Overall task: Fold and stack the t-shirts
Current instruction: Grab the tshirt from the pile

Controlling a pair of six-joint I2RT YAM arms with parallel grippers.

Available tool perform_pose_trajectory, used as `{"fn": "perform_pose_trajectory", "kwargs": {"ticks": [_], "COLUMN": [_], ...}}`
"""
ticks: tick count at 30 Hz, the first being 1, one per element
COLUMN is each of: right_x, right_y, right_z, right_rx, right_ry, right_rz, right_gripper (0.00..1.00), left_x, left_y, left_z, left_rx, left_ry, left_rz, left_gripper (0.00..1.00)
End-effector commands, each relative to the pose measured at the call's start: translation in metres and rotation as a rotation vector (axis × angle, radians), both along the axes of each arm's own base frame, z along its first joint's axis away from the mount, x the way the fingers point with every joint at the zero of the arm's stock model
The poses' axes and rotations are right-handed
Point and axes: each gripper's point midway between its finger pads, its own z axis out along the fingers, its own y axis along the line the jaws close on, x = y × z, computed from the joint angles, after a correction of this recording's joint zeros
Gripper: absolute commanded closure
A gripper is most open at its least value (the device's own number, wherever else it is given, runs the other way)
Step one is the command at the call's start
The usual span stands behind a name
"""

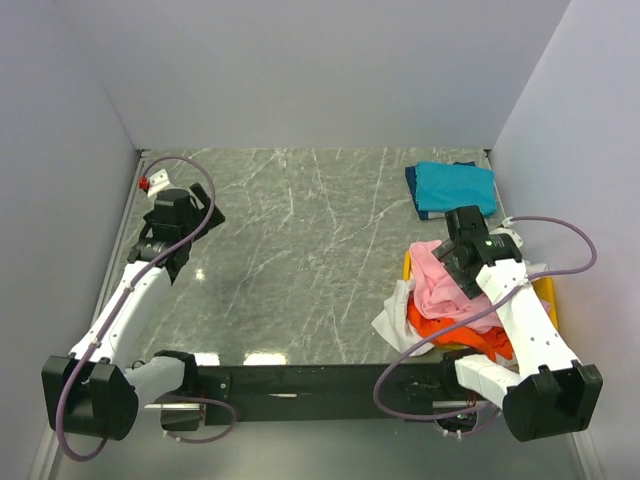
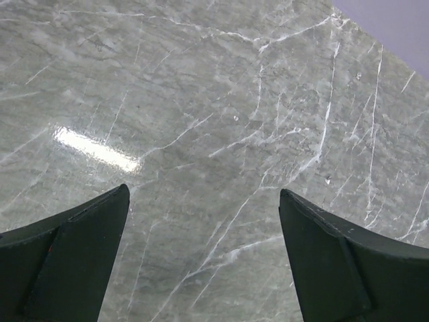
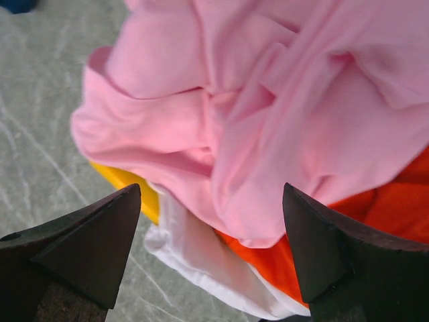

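- Right gripper: jaws apart, just above the pink shirt.
- The pink shirt tops a crumpled heap with the orange shirt and white shirt on the yellow tray.
- Teal shirt lies folded on the surface, far right.
- Left gripper: jaws apart over the surface.

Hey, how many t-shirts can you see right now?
4. The teal-blue shirt lies folded at the far right corner. The pink shirt tops a heap on the yellow tray, with the orange-red shirt under it and the white shirt lowest. Others may be hidden beneath.
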Motion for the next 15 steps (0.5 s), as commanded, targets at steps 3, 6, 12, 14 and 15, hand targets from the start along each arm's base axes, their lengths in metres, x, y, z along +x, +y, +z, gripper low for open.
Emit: {"fn": "perform_pose_trajectory", "kwargs": {"ticks": [3,6,12,14,15], "right_x": [-0.022,-0.019,-0.018,-0.023,-0.020], "right_y": [-0.018,-0.005,-0.015,-0.005,-0.003], "right_z": [-0.016,-0.035,-0.067,-0.081,-0.083], "right_rx": [-0.044,0.066,0.114,0.180,0.191], "right_ry": [0.134,0.166,0.227,0.233,0.212], "right_rz": [-0.075,-0.042,-0.003,0.026,0.027], "right_gripper": [0.05,0.06,0.10,0.24,0.30], "left_x": [0.006,0.005,-0.001,-0.003,-0.005], "left_y": [0.002,0.001,0.005,0.001,0.000], "left_z": [0.007,0.007,0.016,0.019,0.019], "left_rx": [-0.037,-0.044,-0.059,-0.085,-0.088], "left_ry": [-0.027,0.009,0.013,0.003,0.003], "left_rz": [0.048,0.053,0.089,0.076,0.069], "left_gripper": [0.01,0.02,0.02,0.02,0.02]}}
